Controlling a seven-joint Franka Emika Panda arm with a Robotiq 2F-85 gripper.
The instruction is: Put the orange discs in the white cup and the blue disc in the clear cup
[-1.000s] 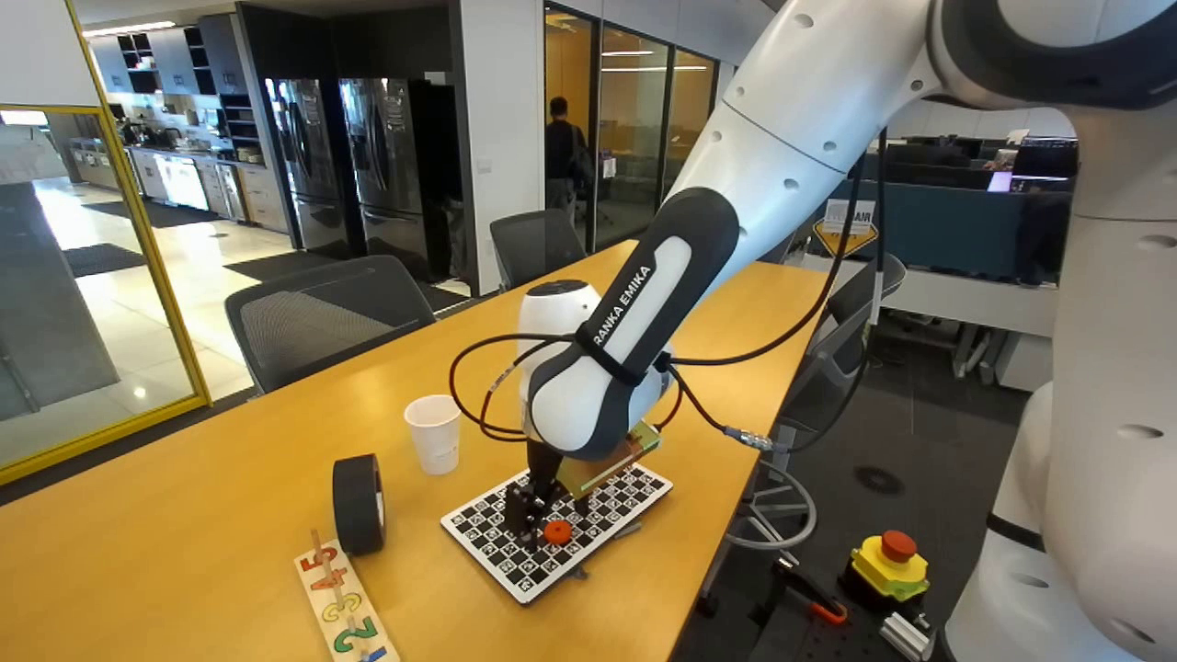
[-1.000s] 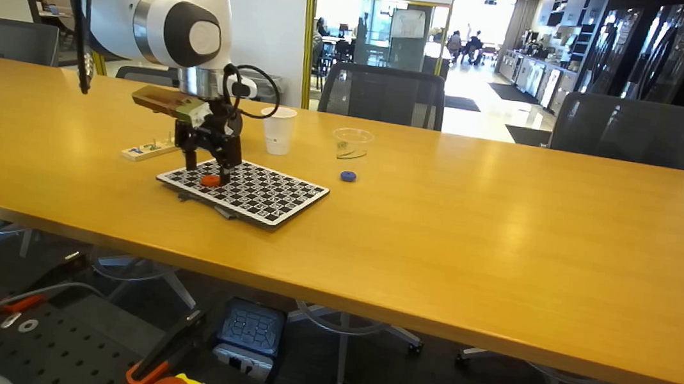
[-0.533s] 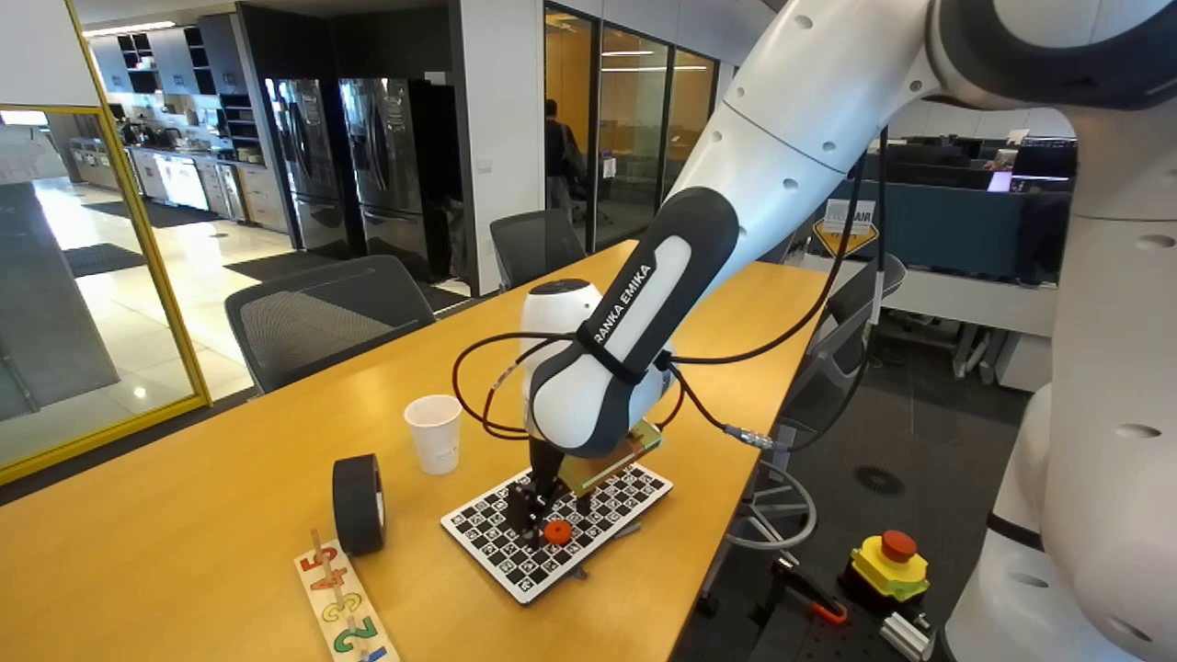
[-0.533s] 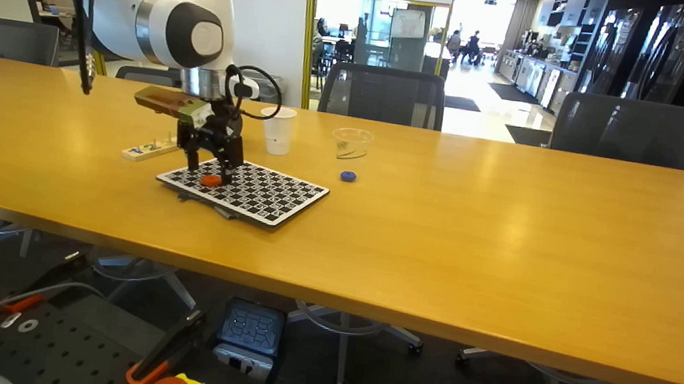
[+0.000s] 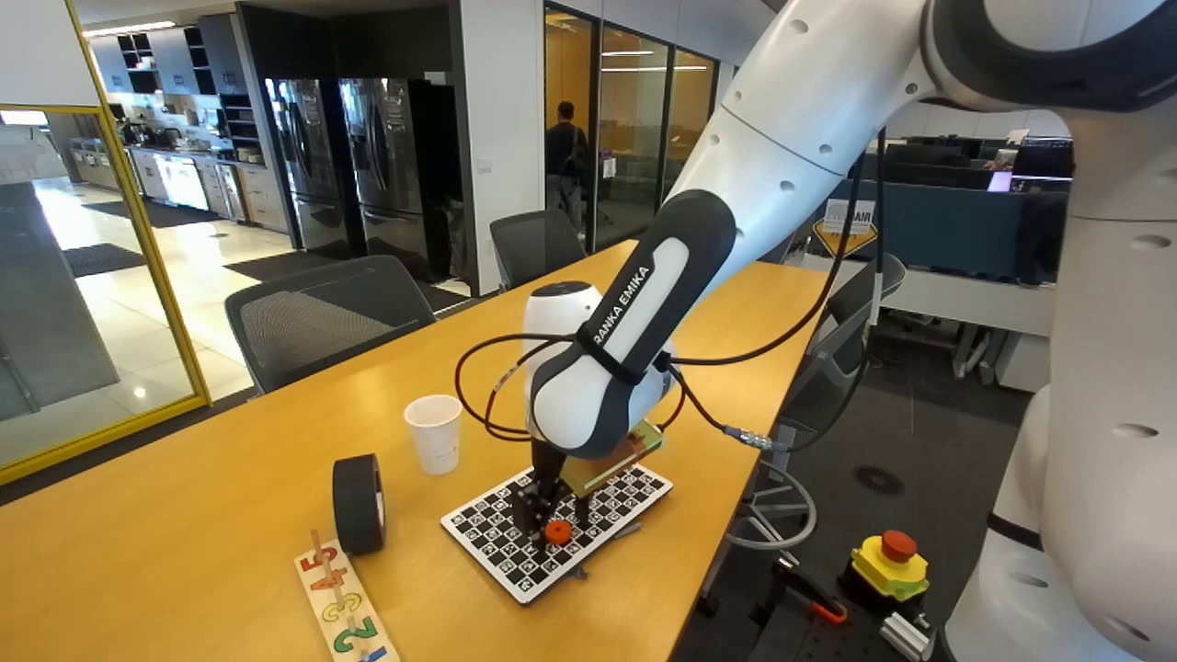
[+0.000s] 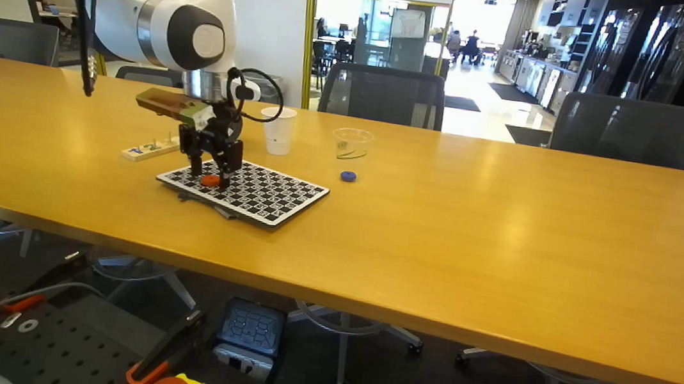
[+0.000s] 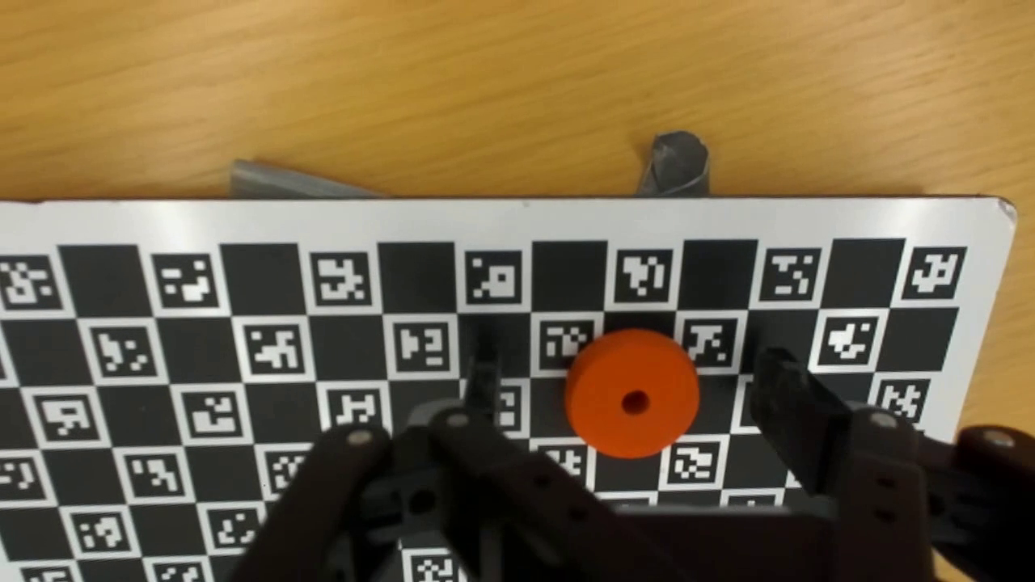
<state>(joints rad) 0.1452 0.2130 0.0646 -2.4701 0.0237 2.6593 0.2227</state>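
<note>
While the orange disc (image 7: 631, 394) lies flat on the checkered board (image 7: 517, 222), I record the gripper (image 7: 628, 370) spread astride it, gaps visible both sides.

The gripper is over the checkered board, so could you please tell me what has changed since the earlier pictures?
The gripper has come slightly lower and looks a little narrower, though it is open, with a gap on each side of the orange disc in the wrist view. Nothing was taken hold of or let go. The orange disc, checkered board, white cup, clear cup and blue disc stayed put.
</note>
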